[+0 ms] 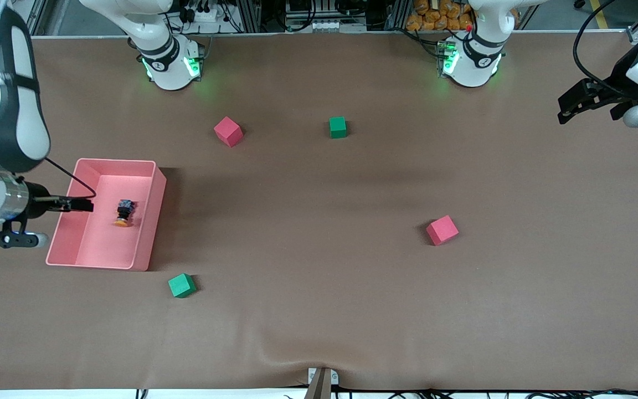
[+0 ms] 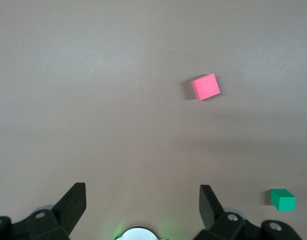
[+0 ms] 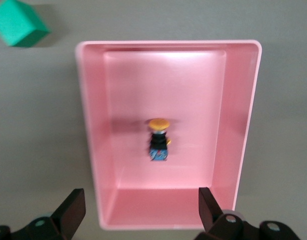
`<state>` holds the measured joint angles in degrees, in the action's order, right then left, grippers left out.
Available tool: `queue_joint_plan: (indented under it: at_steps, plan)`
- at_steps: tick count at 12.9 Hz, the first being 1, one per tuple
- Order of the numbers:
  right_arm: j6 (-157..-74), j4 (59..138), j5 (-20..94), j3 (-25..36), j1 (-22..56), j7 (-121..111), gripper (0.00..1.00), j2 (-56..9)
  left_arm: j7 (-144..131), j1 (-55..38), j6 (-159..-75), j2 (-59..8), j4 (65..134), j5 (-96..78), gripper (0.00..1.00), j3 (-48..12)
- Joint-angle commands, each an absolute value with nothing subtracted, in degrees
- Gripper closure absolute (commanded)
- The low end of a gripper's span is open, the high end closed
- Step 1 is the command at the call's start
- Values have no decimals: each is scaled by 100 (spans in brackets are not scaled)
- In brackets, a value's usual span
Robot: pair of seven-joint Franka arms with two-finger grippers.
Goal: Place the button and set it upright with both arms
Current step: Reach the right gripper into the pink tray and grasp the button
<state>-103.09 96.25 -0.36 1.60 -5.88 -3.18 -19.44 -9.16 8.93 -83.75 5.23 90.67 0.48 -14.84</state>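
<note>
The button (image 1: pixel 124 213) lies on its side in a pink tray (image 1: pixel 114 162) near the right arm's end of the table, its orange cap pointing toward the front camera. In the right wrist view the button (image 3: pixel 159 140) shows in the middle of the tray (image 3: pixel 168 44). My right gripper (image 3: pixel 141 200) hangs open above the tray's edge, nothing between its fingers. My left gripper (image 1: pixel 568 108) waits open and empty over bare table at the left arm's end; the left wrist view shows its fingers (image 2: pixel 208 200) wide apart.
Two red cubes (image 1: pixel 228 131) (image 1: pixel 442 230) and two green cubes (image 1: pixel 338 127) (image 1: pixel 181 285) are scattered on the brown table. The nearer green cube sits just off the tray's corner. The left wrist view shows a red cube (image 2: pixel 205 86) and a green cube (image 2: pixel 283 199).
</note>
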Motion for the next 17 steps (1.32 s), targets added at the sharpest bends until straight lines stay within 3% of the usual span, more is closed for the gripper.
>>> queue_joint_plan:
  at_steps: [1,5,13,14,16,17]
  plan:
    - [-11027,10211,34,88,-817,-387,0,-2152,-826,897,-8420,580,9062,149,0,-1521]
    - [-12249,11002,123,79,-809,-387,0,-2399,-826,905,-8455,563,9053,123,0,-1521]
    - [-12972,11030,123,79,-879,-589,0,-3145,-826,896,-8517,545,9053,88,0,-1529]
    - [-13042,11048,123,79,-879,-615,7,-3173,-817,896,-8525,545,9053,88,0,-1529]
    - [-13025,11039,123,79,-896,-773,67,-3173,-817,888,-8534,545,9053,79,0,-1529]
    - [-13025,11030,123,70,-931,-765,90,-3182,-826,896,-8525,545,9053,79,0,-1529]
